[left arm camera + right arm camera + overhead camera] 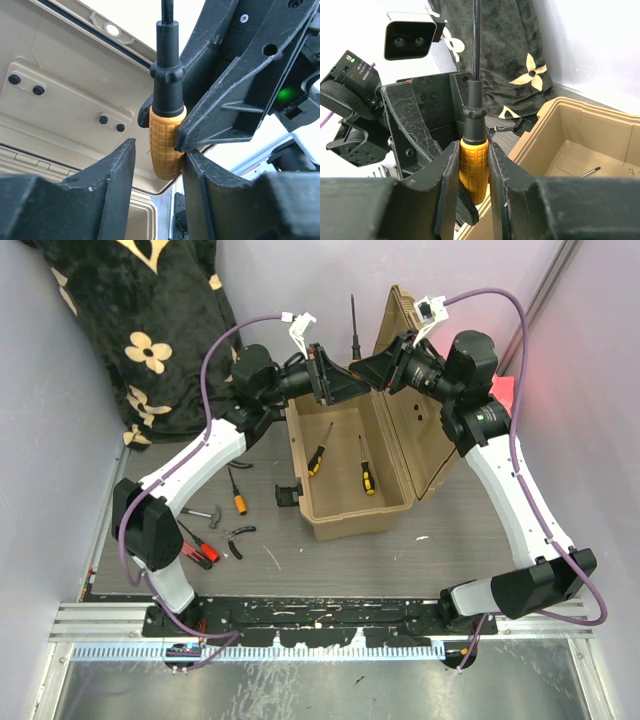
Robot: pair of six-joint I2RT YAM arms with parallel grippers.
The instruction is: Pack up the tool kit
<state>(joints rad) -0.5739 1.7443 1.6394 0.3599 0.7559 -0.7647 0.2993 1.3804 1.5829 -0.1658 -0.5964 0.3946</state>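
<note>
The tan toolbox stands open mid-table, its lid upright on the right. Two screwdrivers lie inside. Above the box's far end both grippers meet. My right gripper is shut on the orange handle of a screwdriver, whose shaft points up. My left gripper faces it from the left, open, its fingers flanking the handle's lower end with a gap on one side. The right gripper's finger presses the handle.
Loose tools lie left of the box: an orange-handled screwdriver, black pliers, a red-handled tool and a small hammer-like tool. A black floral blanket fills the back left corner. Walls close in on both sides.
</note>
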